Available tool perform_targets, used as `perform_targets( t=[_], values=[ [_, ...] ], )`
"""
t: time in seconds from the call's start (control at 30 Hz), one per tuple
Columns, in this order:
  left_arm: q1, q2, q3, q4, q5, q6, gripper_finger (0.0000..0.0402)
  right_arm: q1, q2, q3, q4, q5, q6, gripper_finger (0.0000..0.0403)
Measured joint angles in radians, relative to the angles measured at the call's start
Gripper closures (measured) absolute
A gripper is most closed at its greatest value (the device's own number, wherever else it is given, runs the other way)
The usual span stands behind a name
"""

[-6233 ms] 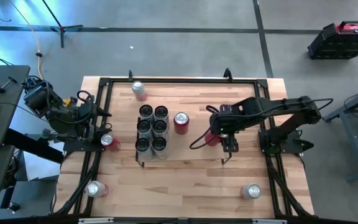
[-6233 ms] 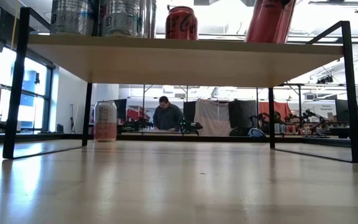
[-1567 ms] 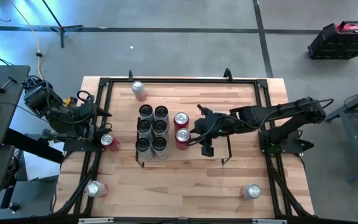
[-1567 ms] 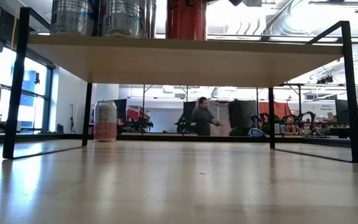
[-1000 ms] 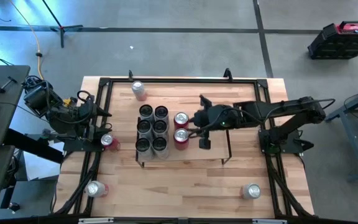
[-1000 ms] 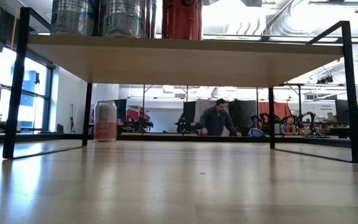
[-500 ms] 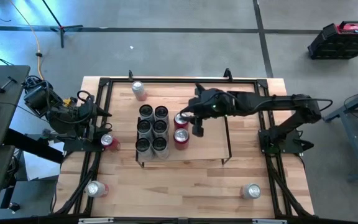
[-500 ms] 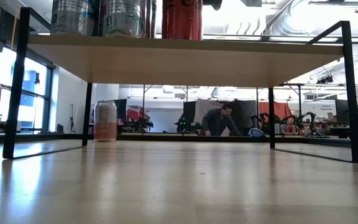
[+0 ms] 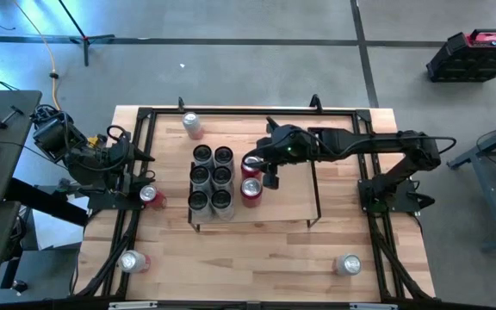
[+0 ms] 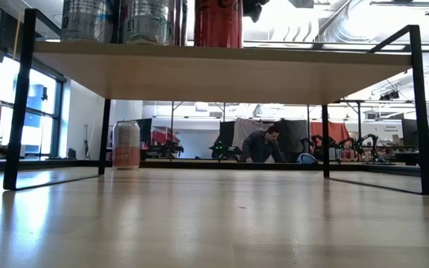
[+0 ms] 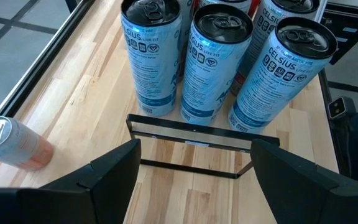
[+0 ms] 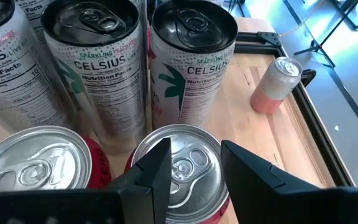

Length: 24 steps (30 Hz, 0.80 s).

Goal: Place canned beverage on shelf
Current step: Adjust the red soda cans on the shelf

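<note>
- Task can: red canned beverage [image 9: 251,163] stands upright on the shelf [image 9: 287,202], at the back of a pair of red cans, beside the block of six Celsius cans [image 9: 211,177]. In the right wrist view its silver top [image 12: 180,163] sits directly under the fingers.
- Right gripper [image 12: 191,163]: fingers part-spread just above that can's lid, not around its body. Judged: no grip on it now; whether a fingertip grazes the rim cannot be told.
- Step in hand, judged: closing in on the can to grasp it. Best done without swinging aside, as the second red can [image 9: 251,189] and the nearest Celsius can [image 12: 191,59] stand just beside it and would tip easily.
- Left gripper [image 11: 194,165]: spread and empty, waiting at the table's left edge, facing the shelf end.
- Loose cans are left on the tabletop: pink can [image 12: 276,84] at the back, one [image 9: 151,196] near the left arm, two [image 9: 348,264] toward the front.
- Hard to make out: the low view cuts off the can tops; contact between the red cans is not resolvable.
</note>
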Motion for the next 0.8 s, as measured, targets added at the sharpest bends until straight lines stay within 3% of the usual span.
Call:
perform_targets(
  t=[0.8],
  values=[
    [0.0,0.0,0.0,0.0,0.0,0.0,0.0108,0.0,0.0,0.0,0.041,0.042,-0.046,0.0279]
  ],
)
